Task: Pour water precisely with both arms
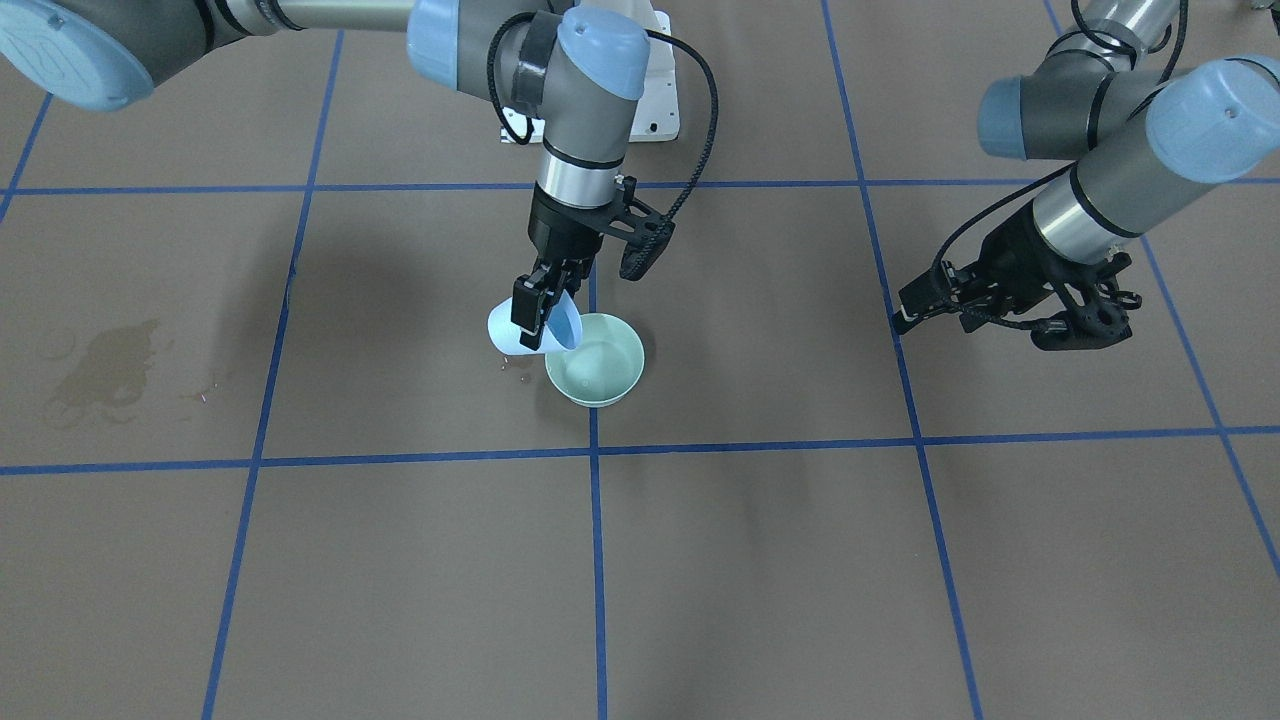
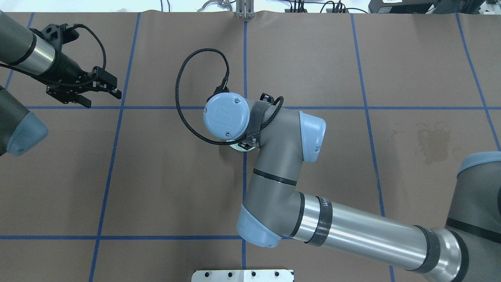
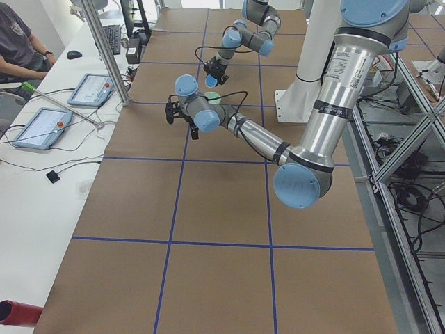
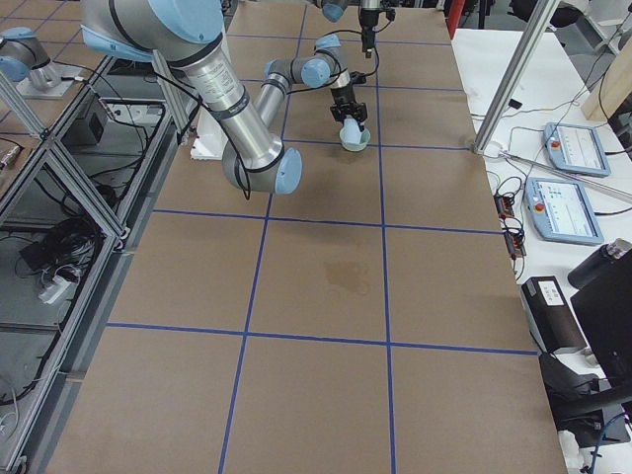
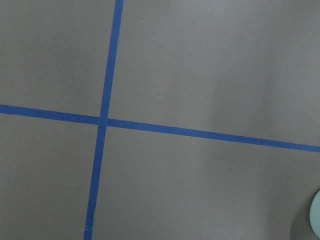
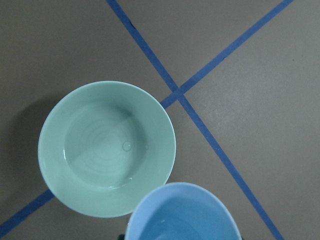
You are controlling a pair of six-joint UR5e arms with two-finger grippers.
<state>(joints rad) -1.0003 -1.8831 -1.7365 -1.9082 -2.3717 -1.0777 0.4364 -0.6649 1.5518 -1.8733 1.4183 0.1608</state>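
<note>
My right gripper is closed around the sides of a light blue cup. It holds the cup tilted over the edge of a pale green bowl on the table. In the right wrist view the bowl holds a little clear water with faint ripples and one bubble. The cup's mouth is at the lower edge of that view. My left gripper is open and empty, hovering well away on the robot's left. From overhead, the right wrist hides cup and bowl.
A dark damp stain lies on the brown table cover on the robot's right. Tiny droplets sit by the cup. The white pedestal stands behind the bowl. Blue tape lines grid the table. An operator sits beside the table.
</note>
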